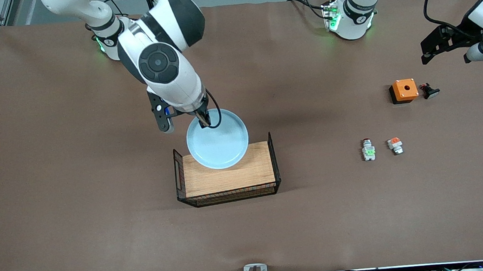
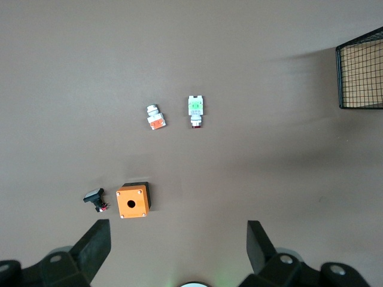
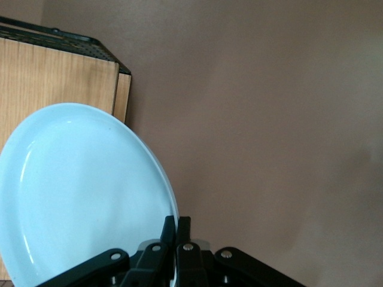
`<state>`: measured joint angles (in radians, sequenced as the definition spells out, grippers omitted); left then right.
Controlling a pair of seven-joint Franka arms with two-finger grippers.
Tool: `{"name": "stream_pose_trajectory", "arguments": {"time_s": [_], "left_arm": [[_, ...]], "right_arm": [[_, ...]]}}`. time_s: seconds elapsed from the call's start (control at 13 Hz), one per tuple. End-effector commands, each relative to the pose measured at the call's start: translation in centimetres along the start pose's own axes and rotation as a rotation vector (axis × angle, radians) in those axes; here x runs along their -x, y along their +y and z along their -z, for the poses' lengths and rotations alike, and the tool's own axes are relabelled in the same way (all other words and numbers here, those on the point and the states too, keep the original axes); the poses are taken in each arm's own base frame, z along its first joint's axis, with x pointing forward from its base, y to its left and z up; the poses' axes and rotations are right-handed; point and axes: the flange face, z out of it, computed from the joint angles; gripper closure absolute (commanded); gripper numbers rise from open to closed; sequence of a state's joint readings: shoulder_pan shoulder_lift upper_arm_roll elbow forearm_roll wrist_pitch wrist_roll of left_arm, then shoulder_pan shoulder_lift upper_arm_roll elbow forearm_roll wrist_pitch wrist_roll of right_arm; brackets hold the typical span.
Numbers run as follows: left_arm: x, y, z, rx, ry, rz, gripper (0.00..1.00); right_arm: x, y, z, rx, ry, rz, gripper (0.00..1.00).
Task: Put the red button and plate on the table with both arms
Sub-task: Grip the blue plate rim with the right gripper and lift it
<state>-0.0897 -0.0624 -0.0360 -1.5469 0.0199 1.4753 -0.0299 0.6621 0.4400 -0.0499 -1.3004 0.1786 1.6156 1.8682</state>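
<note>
The pale-blue plate [image 1: 218,139] hangs partly over the wooden board [image 1: 227,175]; my right gripper [image 1: 204,122] is shut on its rim at the edge toward the robots' bases. In the right wrist view the plate [image 3: 84,191] fills the lower left of the frame and the gripper [image 3: 177,222] pinches its rim. The red button [image 1: 368,149], grey-white with a green block, lies on the table [image 1: 76,165] toward the left arm's end; it also shows in the left wrist view [image 2: 195,110]. My left gripper [image 2: 178,239] is open and empty, high over the table's end, above the orange box.
A similar piece with an orange block [image 1: 395,145] lies beside the red button. An orange box with a hole [image 1: 404,91] and a small black part [image 1: 429,91] lie farther from the front camera. The board has black wire-mesh ends [image 1: 179,175].
</note>
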Motion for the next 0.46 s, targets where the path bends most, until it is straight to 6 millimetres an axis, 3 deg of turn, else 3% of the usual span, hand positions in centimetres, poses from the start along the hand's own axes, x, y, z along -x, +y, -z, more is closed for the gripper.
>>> {"name": "stream_pose_trajectory", "arguments": {"time_s": [0.0, 0.15, 0.39], "left_arm": [[0.7, 0.1, 0.4, -0.025, 0.018, 0.012, 0.00], [0.7, 0.1, 0.4, -0.025, 0.020, 0.012, 0.00], [0.7, 0.0, 0.6, -0.025, 0.021, 0.017, 0.00]], "right_arm": [[-0.3, 1.9, 2.2, 0.031, -0.018, 0.048, 1.00], [-1.0, 3.2, 4.0, 0.050, -0.032, 0.083, 1.00], [-3.8, 4.6, 6.3, 0.101, -0.074, 0.139, 1.00]]}}
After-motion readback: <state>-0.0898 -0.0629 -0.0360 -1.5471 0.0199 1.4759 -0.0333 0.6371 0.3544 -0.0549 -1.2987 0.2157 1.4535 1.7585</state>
